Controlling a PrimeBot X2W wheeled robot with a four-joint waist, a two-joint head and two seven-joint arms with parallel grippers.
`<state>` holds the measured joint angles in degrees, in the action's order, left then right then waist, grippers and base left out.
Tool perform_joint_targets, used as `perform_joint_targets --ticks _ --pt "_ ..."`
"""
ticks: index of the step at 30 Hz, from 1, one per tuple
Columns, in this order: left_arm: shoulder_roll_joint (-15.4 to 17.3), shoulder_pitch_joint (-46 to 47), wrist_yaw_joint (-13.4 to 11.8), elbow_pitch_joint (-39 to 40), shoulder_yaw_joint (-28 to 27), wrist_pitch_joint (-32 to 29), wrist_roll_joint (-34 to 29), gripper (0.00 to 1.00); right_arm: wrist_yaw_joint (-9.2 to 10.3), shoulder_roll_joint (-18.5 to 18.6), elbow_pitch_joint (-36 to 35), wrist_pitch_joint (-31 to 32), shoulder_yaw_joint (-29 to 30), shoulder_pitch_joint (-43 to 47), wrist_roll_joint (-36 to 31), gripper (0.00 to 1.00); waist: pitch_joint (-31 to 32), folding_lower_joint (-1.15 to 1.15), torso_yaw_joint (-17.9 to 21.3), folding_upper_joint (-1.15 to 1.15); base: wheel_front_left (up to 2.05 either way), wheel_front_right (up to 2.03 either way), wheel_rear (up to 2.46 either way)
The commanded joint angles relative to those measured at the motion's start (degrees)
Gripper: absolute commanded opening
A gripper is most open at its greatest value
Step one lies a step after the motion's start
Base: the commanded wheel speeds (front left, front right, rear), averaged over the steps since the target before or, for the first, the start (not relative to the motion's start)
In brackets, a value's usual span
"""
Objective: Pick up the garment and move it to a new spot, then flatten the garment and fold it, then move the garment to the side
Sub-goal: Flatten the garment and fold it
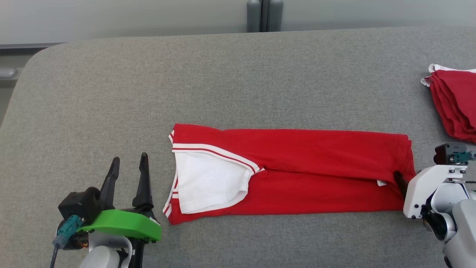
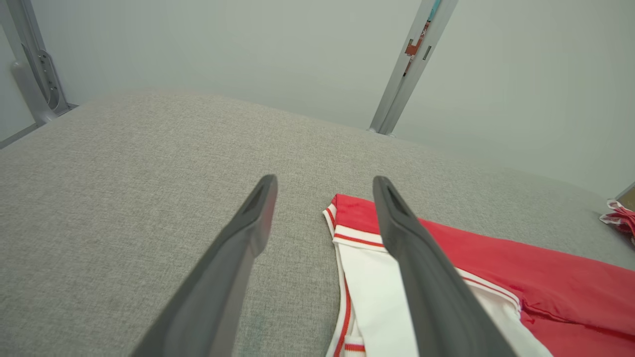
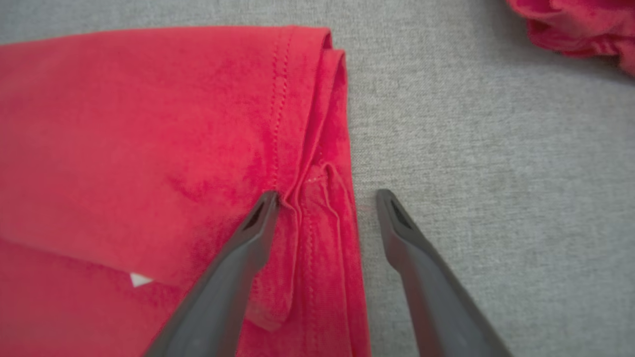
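The red garment (image 1: 297, 163) lies on the grey table as a long flat band folded lengthwise, its white sleeve and striped trim (image 1: 208, 178) at the left end. My left gripper (image 1: 129, 162) hovers open just left of that end; in the left wrist view the left gripper (image 2: 325, 184) has the trimmed corner (image 2: 357, 233) beside its right finger. My right gripper (image 3: 325, 198) is open and straddles the garment's hemmed right edge (image 3: 327, 148): one finger rests on the cloth, the other is over bare table. One dark fingertip (image 1: 398, 178) touches the hem in the head view.
A second heap of red cloth with white trim (image 1: 453, 100) lies at the table's far right edge, close to my right arm (image 1: 427, 186). The grey padded table (image 1: 238, 74) stretches wide behind the garment, ending at a pale wall with a metal post (image 2: 407, 69).
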<state>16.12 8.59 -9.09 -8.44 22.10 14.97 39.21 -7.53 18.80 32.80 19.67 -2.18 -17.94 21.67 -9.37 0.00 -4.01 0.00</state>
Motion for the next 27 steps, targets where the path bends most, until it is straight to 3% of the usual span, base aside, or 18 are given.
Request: perform_joint_targets --ticks 1,2,3,4,5,6,17,27 --pt "-0.1 -0.7 0.3 -0.2 -0.4 0.3 -0.4 1.0 0.08 -0.1 1.3 0.2 -1.1 -0.3 0.7 1.0 0.2 0.0 -0.2 0.0 0.0 0.0 0.0" --pt "-0.2 -0.8 0.4 -0.3 -0.6 0.3 -0.6 1.0 0.06 0.0 1.9 -0.1 -1.8 -0.6 0.8 0.71 0.4 0.0 -0.2 0.0 0.0 0.0 0.0" --pt "-0.2 -0.9 0.5 -0.4 -0.7 0.3 -0.6 1.0 0.06 0.0 2.3 -0.3 -2.3 -0.8 1.0 0.48 0.5 0.0 -0.2 0.0 0.0 0.0 0.0" --pt "-0.2 -0.9 0.5 -0.5 -0.8 0.3 -0.7 1.0 0.06 0.1 2.7 -0.6 -2.9 -1.0 1.2 0.31 0.6 0.0 -0.2 0.0 0.0 0.0 0.0" --pt "-0.2 -1.0 0.5 -0.5 -0.9 0.3 -0.8 1.0 0.06 0.2 3.1 -0.9 -3.3 -1.2 1.2 0.23 0.8 0.0 -0.1 0.0 0.0 0.0 0.0" --pt "-0.2 -1.1 0.6 -0.5 -1.0 0.3 -1.0 1.0 0.06 0.3 3.5 -1.4 -3.7 -1.6 1.3 0.0 1.0 0.0 0.0 0.0 0.0 0.0 0.0" --pt "-0.3 -1.7 0.9 -1.3 1.2 -0.3 -2.4 1.0 0.12 2.9 5.3 -6.7 -1.9 -2.4 4.6 0.0 3.5 0.0 2.9 0.0 0.0 0.0 0.0" --pt "0.0 -2.3 0.4 -1.8 1.7 -0.6 -2.4 1.0 0.11 6.5 -0.7 -6.1 3.6 2.0 6.3 0.0 5.4 0.0 7.3 0.0 0.0 0.0 0.0"
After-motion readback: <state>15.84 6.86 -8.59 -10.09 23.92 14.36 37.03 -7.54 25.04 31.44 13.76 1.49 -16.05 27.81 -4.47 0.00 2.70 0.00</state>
